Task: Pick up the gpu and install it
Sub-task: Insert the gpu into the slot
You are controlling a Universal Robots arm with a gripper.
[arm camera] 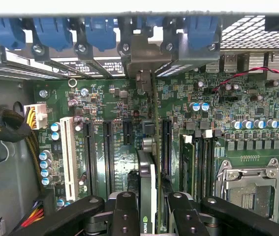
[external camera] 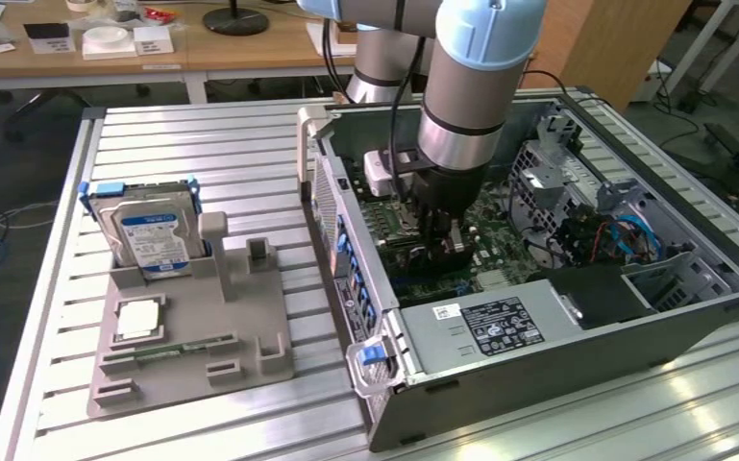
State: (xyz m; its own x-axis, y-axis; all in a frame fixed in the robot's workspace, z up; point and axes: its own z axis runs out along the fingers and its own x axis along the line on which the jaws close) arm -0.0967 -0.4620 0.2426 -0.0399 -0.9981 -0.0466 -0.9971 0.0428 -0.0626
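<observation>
Silver-ribbed aluminium formed the tabletop [external camera: 189, 163] in the exterior view, carrying an open computer case [external camera: 677, 317] toward the exterior view's right and a grey parts holder [external camera: 184, 360] toward its left. The holder kept a hard drive [external camera: 151, 240] standing upright in its rear slot and a narrow memory stick [external camera: 170, 352] lying nearer the front. The arm reached down into the case, with the gripper [external camera: 446, 245] low over the green motherboard [external camera: 498, 264]. In the wrist view, the two black fingers [arm camera: 124, 216] were clamped on either face of the gpu [arm camera: 148, 196], which was held edge-on, its thin board running away from the camera toward its metal bracket [arm camera: 146, 56] at the rear wall of the case. The card stood over the motherboard among the long black expansion slots [arm camera: 108, 152]; whether it was seated in one could not be told. Blue retention clips [arm camera: 100, 32] lined the rear wall.
</observation>
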